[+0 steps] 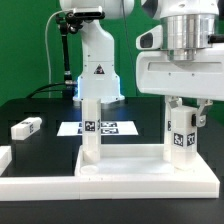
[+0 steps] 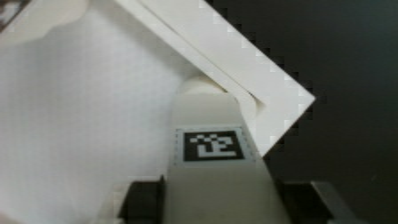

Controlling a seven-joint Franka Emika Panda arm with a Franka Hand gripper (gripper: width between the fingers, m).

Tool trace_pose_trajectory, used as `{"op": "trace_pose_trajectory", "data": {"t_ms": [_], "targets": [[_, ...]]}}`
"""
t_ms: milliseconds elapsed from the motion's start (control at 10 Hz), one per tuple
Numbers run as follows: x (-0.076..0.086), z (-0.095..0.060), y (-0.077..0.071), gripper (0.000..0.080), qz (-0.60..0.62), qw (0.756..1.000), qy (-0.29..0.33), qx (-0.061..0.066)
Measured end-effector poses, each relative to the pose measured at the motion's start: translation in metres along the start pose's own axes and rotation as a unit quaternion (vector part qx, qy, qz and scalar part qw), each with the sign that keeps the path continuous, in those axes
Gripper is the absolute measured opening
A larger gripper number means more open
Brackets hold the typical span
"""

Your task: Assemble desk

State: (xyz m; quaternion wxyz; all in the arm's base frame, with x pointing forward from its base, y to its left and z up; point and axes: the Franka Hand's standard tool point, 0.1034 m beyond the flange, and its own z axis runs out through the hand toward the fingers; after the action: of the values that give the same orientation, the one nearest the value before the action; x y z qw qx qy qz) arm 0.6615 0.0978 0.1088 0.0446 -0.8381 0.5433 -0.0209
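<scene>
We see the arm coming down from the top of the exterior view on that view's right, wrist vertical, with the gripper (image 1: 182, 108) pointing straight down. Its fingers (image 2: 146, 203) sit on either side of the held leg (image 1: 181, 135), clenched on the leg's upper part. The held leg stands upright with its tags facing the camera, and its foot is on the desk top (image 1: 130, 160).

In the wrist view, the held leg sits just inside a corner of the desk top, where two raised rim edges meet in a point. Dark table (image 1: 40, 105) shows just beyond that rim.

The desk top lies flat at the front of the table. A second leg (image 1: 91, 125) stands upright on it toward the exterior view's left, well apart from the held one. A bare strip of white surface runs between them.

A loose leg (image 1: 25, 127) lies on its side on the table, farther to the exterior view's left, with open dark table between it and the desk top. The marker board (image 1: 105, 127) lies behind the desk top, in front of the robot base (image 1: 97, 70).
</scene>
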Motion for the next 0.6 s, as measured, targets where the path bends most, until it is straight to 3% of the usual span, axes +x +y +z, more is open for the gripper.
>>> {"op": "trace_pose_trajectory", "data": {"t_ms": [200,300,400,600], "targets": [[0.001,0.000,0.000,0.0290,0.185,0.982,-0.021,0.007],[-0.003,0.002,-0.001,0.0290,0.284,0.958,-0.026,0.025],[-0.009,0.003,-0.003,0.0290,0.330,0.943,-0.025,0.032],[-0.011,0.004,-0.004,0.0291,0.309,0.950,-0.021,0.033]]}}
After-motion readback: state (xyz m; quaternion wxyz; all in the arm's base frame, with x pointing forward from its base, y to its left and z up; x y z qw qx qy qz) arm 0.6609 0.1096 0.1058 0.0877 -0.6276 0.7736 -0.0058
